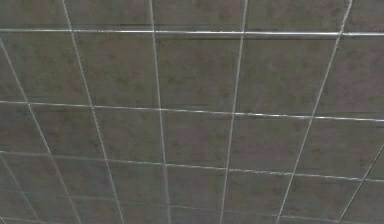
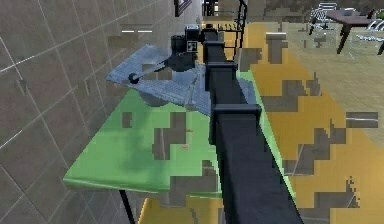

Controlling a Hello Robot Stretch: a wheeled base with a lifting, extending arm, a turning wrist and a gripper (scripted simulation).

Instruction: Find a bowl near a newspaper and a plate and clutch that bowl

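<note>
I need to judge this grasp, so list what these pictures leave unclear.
Arm side view: whether the gripper holds anything; grey-blue shapes lie on the green table right behind it.
Arm side view: whether the rounded grey thing at the flat sheet's near edge is a bowl or a plate.
Arm side view: the arm hides the table's right part.

a flat grey-blue sheet (image 2: pixel 165 72), possibly the newspaper, is spread on the far part of the green tabletop (image 2: pixel 110 150). a darker grey rounded thing (image 2: pixel 160 98) is seen lying low at the sheet's near edge; whether it is a bowl or a plate cannot be told.
</note>
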